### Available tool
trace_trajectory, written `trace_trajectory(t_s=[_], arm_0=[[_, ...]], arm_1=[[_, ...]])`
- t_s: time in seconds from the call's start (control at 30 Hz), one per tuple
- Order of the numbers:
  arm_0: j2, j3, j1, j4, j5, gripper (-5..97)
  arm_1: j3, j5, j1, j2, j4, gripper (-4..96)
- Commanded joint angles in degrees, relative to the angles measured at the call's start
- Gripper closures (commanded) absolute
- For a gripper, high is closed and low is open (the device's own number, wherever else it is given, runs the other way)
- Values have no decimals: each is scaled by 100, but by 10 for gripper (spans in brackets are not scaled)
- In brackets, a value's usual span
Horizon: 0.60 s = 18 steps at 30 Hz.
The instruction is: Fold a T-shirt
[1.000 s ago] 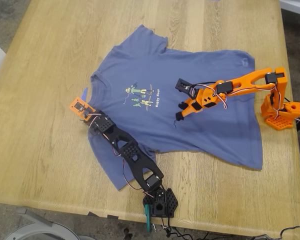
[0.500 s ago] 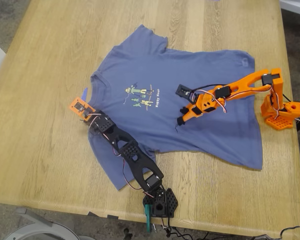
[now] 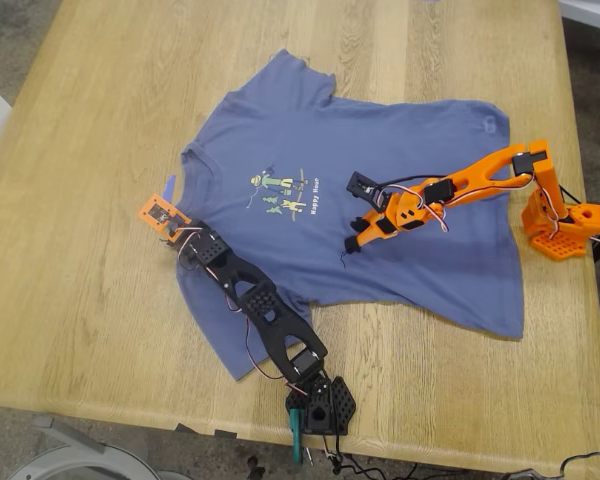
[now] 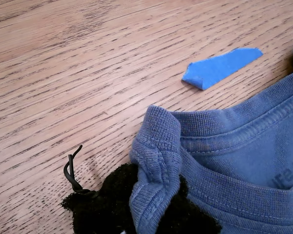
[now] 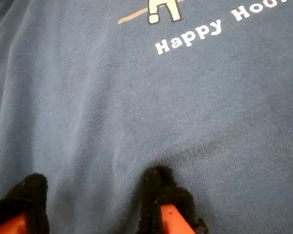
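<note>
T-shirt [image 3: 380, 190] lies flat on the table [image 3: 80, 300]. Your first gripper [image 4: 154, 209] pinches its collar for the fold; your second gripper [image 5: 95, 195], spread wide below the print [image 3: 285, 192], probably pins fabric.

In the first wrist view the T-shirt [image 4: 244, 161] runs off the frame, and its bunched collar hides most of my first gripper [image 4: 136, 204], so the jaw gap cannot be read. In the second wrist view only 2 padded fingertips [image 5: 161, 187] of my second gripper [image 5: 95, 200] show. In the exterior view the chest print [image 3: 285, 192] is too small to read.
</note>
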Motion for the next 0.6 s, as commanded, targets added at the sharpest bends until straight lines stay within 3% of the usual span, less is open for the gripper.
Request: trace_trajectory(t_s=[0.0, 0.57], arm_0=[[0, 53, 360, 35, -123, 918], [26, 88, 624, 114, -149, 916]], arm_1=[[-237, 70, -246, -9, 35, 589], [-26, 79, -1222, -229, 167, 644]])
